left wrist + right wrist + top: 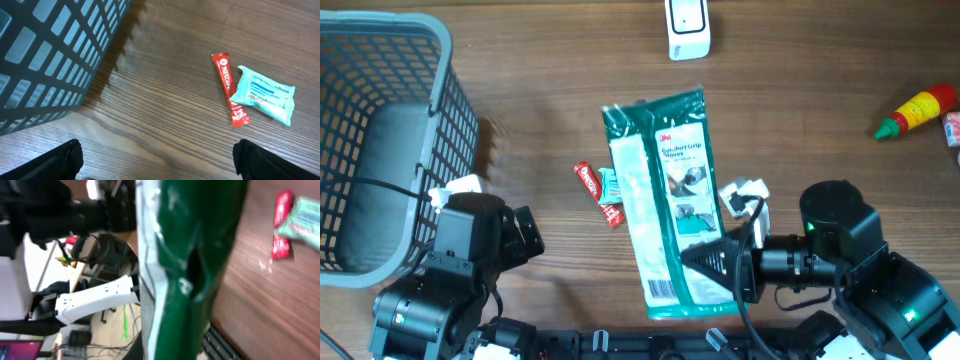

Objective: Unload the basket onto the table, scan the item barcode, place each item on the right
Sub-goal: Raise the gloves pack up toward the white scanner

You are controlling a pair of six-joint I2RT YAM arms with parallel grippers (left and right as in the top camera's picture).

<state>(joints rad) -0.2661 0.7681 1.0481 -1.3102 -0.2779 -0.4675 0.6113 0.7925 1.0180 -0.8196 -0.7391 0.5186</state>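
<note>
At the middle of the worktop (540, 100), we've got the green glove packet (665, 200) stretched long-ways, one end pointing toward the white device (687, 28) at the far edge, which I take to be the scanner. The right pincer (715, 258) is clamped shut on the packet's near right edge, low down by the corner. The wrist view confirms it, with green film filling the frame edge-on and creased where it's pinched. Whether the far end is resting on the wood or just clear of it, I can't call from here.

Over on the other side, the left pincer (157, 147) hangs wide open with nothing in it, close to the grey basket (380, 150). The red coffee stick (229, 90) and the teal sachet (266, 94) lie touching each other out in front of it.

Now, the handling. This looks like a light, floppy bag: soft film, limp contents, glossy surface. Held by one corner, I'd expect it to sag and twist, and that shine could throw glare back at the reader. The barcode (661, 291) sits at the near left corner, face up, just beside the grip and clear of the fingers. That's a good hold, near the code but not covering it.

The code is at the end farthest from the white device, so the packet probably needs carrying across and turning. A pinch on the sealed edge should beat one on the slippery middle. The red sauce bottle (917, 110) sits well off to the right, out of play.
</note>
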